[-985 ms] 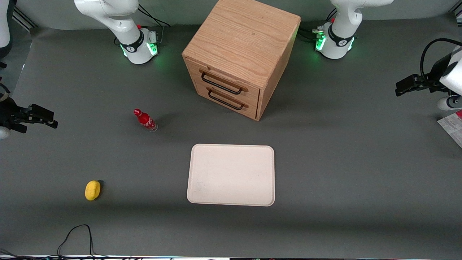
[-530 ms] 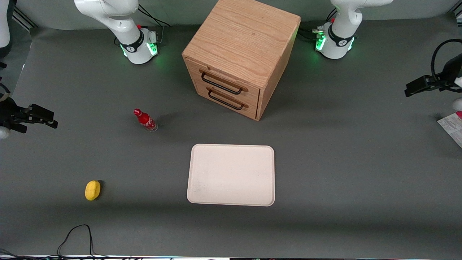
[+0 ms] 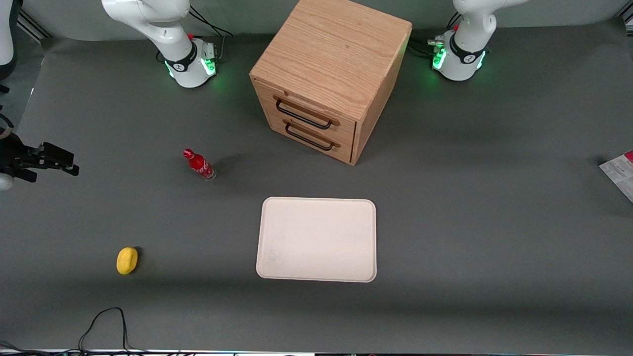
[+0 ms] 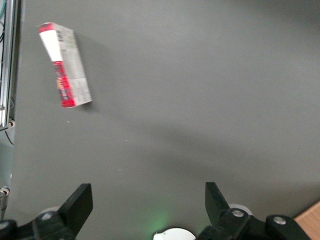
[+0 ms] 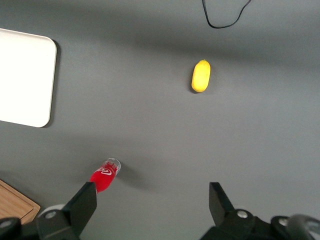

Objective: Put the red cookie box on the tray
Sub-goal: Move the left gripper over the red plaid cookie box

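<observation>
The gripper hangs above the bare table – fingers spread wide – with the box lying flat, well apart.

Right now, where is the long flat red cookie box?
The red cookie box lies flat on the grey table at the working arm's end, apart from the cream-white tray; the open gripper hangs above bare table, well apart from it.

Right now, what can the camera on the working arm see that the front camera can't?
Only the left wrist view shows the gripper, open and empty, hanging over bare table, and the whole red cookie box lying flat. The front view shows the tray, the wooden drawer cabinet, the small red bottle and a yellow object. Both show the grey table, and the front view catches just a sliver of the box at its edge.
</observation>
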Robot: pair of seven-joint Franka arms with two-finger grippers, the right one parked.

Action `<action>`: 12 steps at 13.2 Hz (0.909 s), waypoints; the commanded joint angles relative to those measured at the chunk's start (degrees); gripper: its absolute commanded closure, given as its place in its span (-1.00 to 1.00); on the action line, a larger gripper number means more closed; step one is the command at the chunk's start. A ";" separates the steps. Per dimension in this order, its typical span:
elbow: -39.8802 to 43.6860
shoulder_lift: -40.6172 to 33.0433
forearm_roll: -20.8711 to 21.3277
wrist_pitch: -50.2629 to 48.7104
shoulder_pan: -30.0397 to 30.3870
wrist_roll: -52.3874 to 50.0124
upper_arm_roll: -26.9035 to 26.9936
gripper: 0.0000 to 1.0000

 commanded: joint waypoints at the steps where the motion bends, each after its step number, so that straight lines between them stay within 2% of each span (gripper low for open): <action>1: 5.48 5.04 0.23 -0.59 8.02 2.21 -0.74 -1.00; 4: 5.57 8.11 -0.02 2.65 16.98 8.17 -0.74 -1.00; 7: 5.66 12.68 0.50 8.10 23.06 10.55 -0.65 -1.00; 10: 5.58 16.64 0.68 12.05 27.29 14.42 -0.65 -1.00; 12: 4.70 19.36 0.77 16.44 28.09 14.87 -0.65 -1.00</action>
